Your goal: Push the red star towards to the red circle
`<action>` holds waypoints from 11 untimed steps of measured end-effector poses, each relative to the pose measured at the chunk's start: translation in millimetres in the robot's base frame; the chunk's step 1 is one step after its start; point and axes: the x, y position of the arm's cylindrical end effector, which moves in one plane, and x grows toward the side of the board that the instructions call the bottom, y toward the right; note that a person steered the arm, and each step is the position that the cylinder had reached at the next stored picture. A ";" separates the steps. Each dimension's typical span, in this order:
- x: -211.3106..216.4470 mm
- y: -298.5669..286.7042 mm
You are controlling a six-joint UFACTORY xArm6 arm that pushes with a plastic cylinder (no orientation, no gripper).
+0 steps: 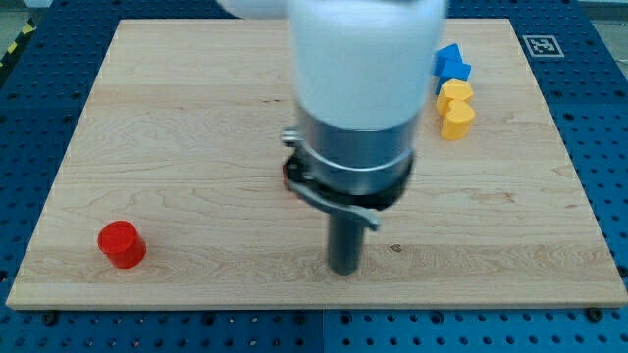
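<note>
The red circle (122, 244) is a short red cylinder near the board's bottom left. The red star (291, 177) shows only as a small red sliver at the left edge of the arm's body, near the board's middle; the arm hides the rest. My tip (344, 269) rests on the board below and to the right of that sliver, far to the right of the red circle.
Blue blocks (451, 64) and yellow blocks (455, 108) cluster at the view's upper right, partly behind the arm. The wooden board (196, 118) ends at a blue perforated table on all sides. A marker tag (541, 45) sits at the top right corner.
</note>
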 end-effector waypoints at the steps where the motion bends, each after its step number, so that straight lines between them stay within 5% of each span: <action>1: -7.0 37.9; 5: -113.8 27.0; 10: -113.8 -113.8; 11: -100.6 -88.2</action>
